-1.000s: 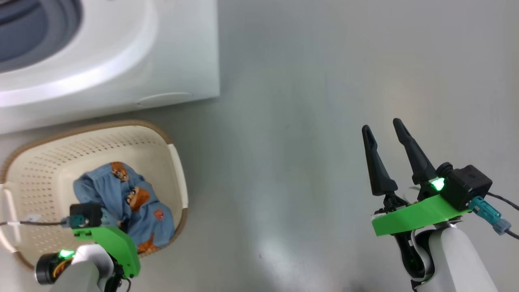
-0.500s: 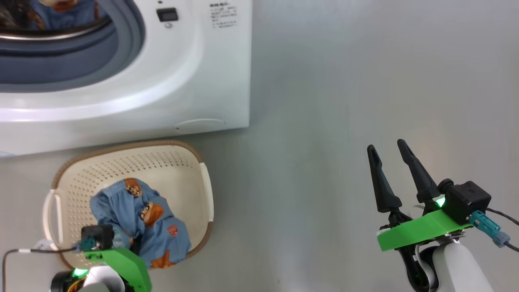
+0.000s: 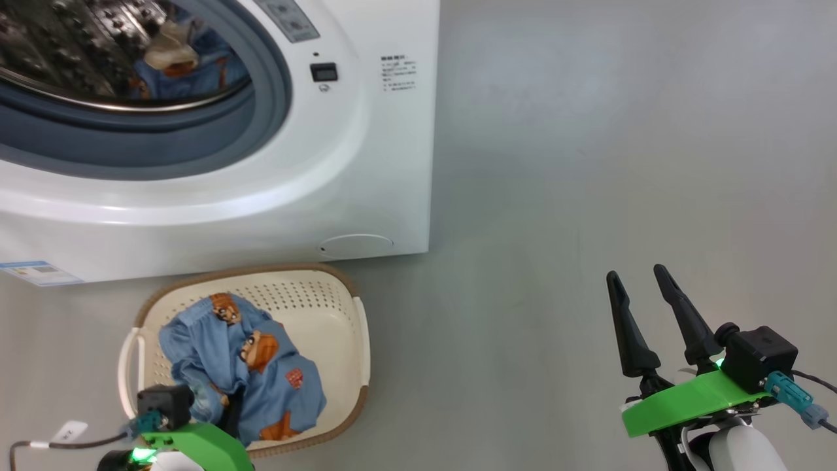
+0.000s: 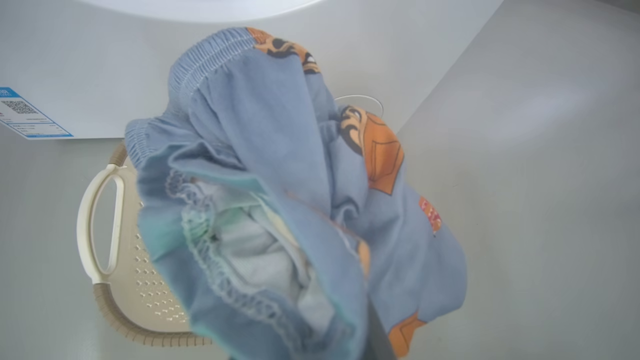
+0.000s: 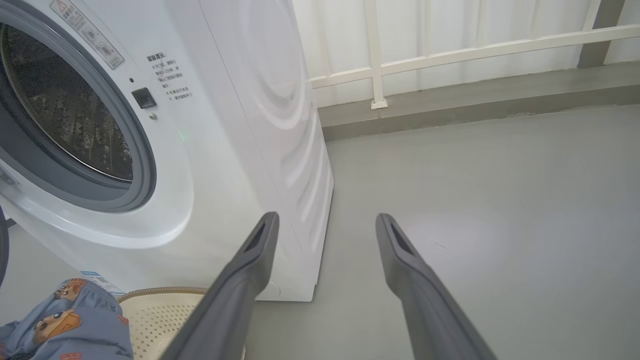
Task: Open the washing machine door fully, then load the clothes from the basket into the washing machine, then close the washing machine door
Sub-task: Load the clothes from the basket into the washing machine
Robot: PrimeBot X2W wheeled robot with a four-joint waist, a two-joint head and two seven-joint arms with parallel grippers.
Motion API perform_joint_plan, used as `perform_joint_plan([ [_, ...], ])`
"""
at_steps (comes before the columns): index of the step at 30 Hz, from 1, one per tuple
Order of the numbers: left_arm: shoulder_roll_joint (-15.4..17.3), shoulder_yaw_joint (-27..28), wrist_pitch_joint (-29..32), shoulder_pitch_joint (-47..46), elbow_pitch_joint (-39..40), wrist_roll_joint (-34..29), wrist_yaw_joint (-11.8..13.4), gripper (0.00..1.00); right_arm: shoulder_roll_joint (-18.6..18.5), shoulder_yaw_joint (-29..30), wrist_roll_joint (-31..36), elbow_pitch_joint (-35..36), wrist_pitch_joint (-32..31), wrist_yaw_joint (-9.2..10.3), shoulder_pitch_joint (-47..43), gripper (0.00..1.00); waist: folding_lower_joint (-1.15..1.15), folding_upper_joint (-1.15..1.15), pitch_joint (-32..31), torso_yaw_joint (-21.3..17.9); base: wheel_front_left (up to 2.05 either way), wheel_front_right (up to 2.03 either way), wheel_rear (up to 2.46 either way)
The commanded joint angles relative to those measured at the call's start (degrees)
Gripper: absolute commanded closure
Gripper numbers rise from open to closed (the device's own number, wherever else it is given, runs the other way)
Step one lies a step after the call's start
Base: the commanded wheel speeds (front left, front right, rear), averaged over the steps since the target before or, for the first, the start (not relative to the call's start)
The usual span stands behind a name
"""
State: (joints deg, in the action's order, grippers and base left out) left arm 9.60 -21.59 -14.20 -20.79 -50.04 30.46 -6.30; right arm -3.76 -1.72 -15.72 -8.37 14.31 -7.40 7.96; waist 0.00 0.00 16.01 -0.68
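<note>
Blue printed fabric, one bundle of the clothes [image 4: 280,165], is shown pinched in the left gripper [image 4: 372,340]. Its fingers are pressed together on a fold and largely hidden by the cloth. Over the last second the head camera is raised. The washing machine [image 3: 366,163] and its steel drum [image 3: 78,46] are thereby brought into the head view, and the shift is not to be read as movement of the things. Relative to the basket [image 3: 261,269] the bundle has been lifted, and in the left wrist view it hangs above the basket. A like blue piece [image 3: 196,69] is seen inside the drum, so loading is judged half done, with the carry to the opening due next. The right gripper [image 3: 635,275] is held with fingers spread and empty, over the floor [image 3: 556,163], well apart from the basket.
</note>
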Motion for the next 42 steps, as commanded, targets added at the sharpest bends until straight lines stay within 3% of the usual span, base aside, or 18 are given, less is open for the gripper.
perform_joint_plan([
  [1,1.8,2.3,-0.8,1.2,2.1,-0.8,0.4,1.0,-0.3,-1.3,0.3,1.2,0.7,-0.09,-0.7,0.0,0.0,0.0,-1.5,1.1,0.0,0.0,0.0],
  [10,0.1,4.9,-0.8,6.8,10.2,-4.0,1.0,1.0,-0.6,-1.4,0.3,0.8,0.7,-0.09,-2.0,0.0,0.0,0.0,-4.3,2.7,0.0,0.0,0.0],
  [22,-2.7,12.4,-0.8,12.7,23.9,-8.4,-0.4,1.0,-0.8,-1.5,0.0,0.8,0.7,-0.09,-2.7,0.0,0.0,0.0,-5.3,3.3,0.0,0.0,0.0],
  [28,-4.1,15.7,-0.8,14.2,30.6,-11.9,-0.8,1.0,-0.9,-1.5,-0.1,0.9,0.7,-0.09,-2.5,0.0,0.0,0.0,-5.0,3.2,0.0,0.0,0.0],
  [42,-6.3,21.0,-0.8,12.6,39.8,-12.3,-1.2,1.0,-1.3,-2.1,0.0,1.2,0.7,-0.09,-1.8,0.0,0.0,0.0,-2.6,1.5,0.0,0.0,0.0],
])
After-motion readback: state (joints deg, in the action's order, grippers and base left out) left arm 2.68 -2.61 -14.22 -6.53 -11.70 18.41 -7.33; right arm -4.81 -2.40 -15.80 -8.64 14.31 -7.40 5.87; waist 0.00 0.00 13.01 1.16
